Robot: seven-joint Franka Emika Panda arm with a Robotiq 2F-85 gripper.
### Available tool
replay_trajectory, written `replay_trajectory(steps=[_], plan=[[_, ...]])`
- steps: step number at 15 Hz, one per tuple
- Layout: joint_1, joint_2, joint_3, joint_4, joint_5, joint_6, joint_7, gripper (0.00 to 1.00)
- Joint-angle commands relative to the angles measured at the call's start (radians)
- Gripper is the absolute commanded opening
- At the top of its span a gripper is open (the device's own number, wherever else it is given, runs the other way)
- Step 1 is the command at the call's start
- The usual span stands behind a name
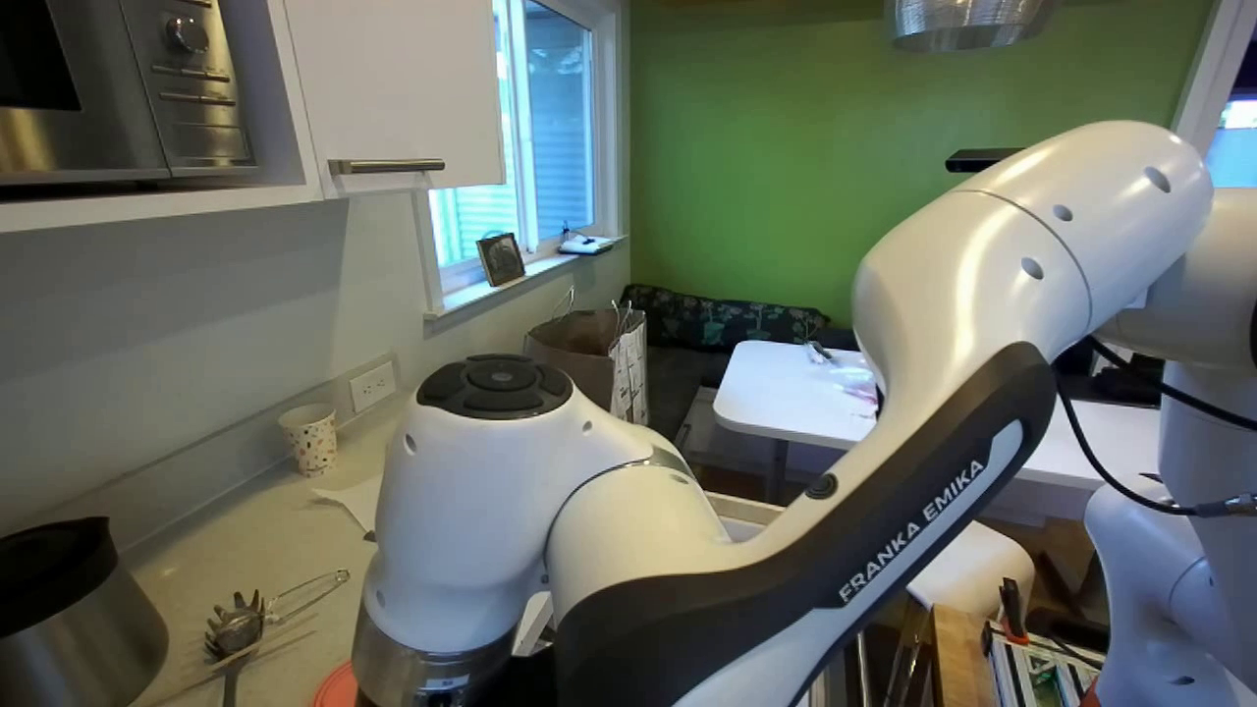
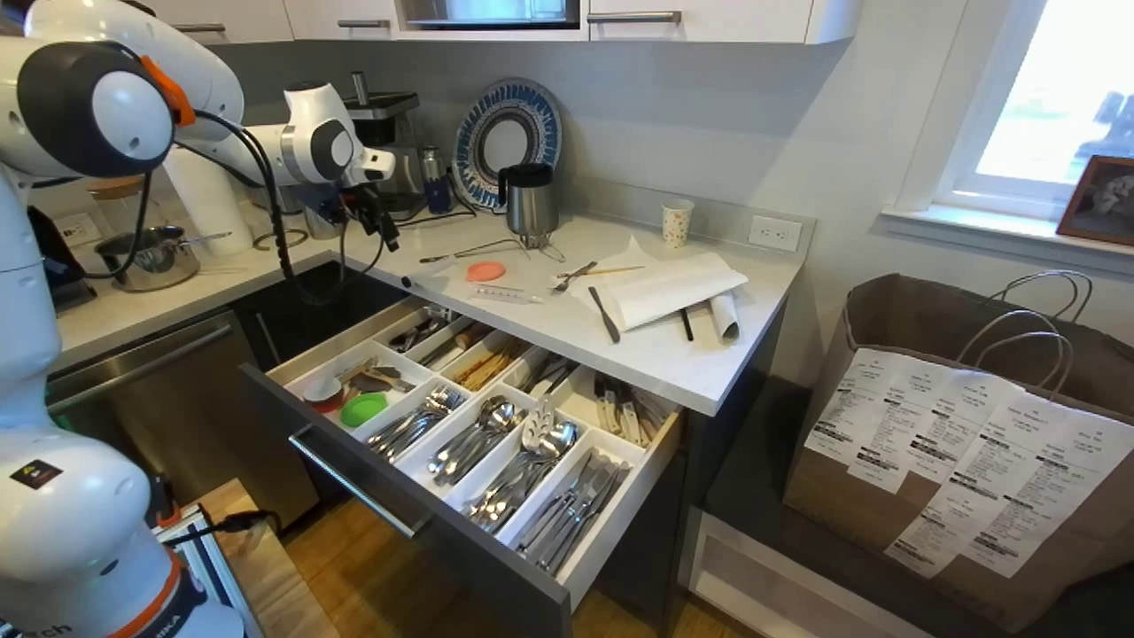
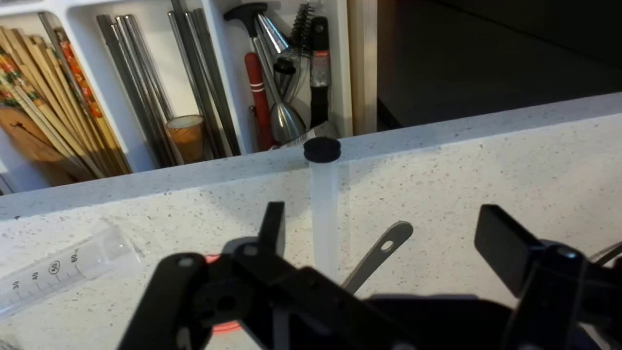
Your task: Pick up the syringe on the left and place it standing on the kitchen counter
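Translucent plastic, capped in black, marks what we read as a syringe plunger (image 3: 324,209) lying on the kitchen counter (image 3: 549,165), framed by the gripper (image 3: 381,228), which gapes wide and holds nothing. We take it for the syringe on the left, since an exterior view puts it left of the graduated syringe barrel (image 2: 500,293); the wrist view reverses that order, so we cannot be certain.

Our chief worry is the counter's front edge. The plunger's black end seems to jut over it toward the open cutlery drawer (image 3: 363,63), and a nudge from a lopsided closing could roll or tip it down there. It also appears much closer to one finger than to the other, so that finger would probably shove it sideways. The grey utensil handle (image 3: 369,266) shares the gap, and we might pinch both and lose a clean hold. Standing it up looks delicate too: any lean at release would likely topple something so slender.

The shaft looks straight, smooth and milky, pale against the speckled counter. Its black end is round and slightly broader, like a rubber seal. The opposite end disappears behind the gripper, so we can't tell whether it offers a flat foot.
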Motion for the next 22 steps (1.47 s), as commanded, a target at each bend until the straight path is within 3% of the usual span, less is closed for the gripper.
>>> replay_trajectory(steps=[1, 3, 8, 13, 22], plan=[[0.006, 0.0, -0.008, 0.003, 0.003, -0.003, -0.002, 1.0], [0.03, 0.005, -0.053, 0.003, -0.082, 0.013, 0.133, 1.0], [0.041, 0.04, -0.097, -0.012, -0.24, 0.104, 0.289, 1.0], [0.07, 0.101, -0.131, -0.001, -0.346, 0.169, 0.332, 1.0], [0.128, 0.18, -0.172, 0.066, -0.437, 0.143, 0.307, 1.0]])
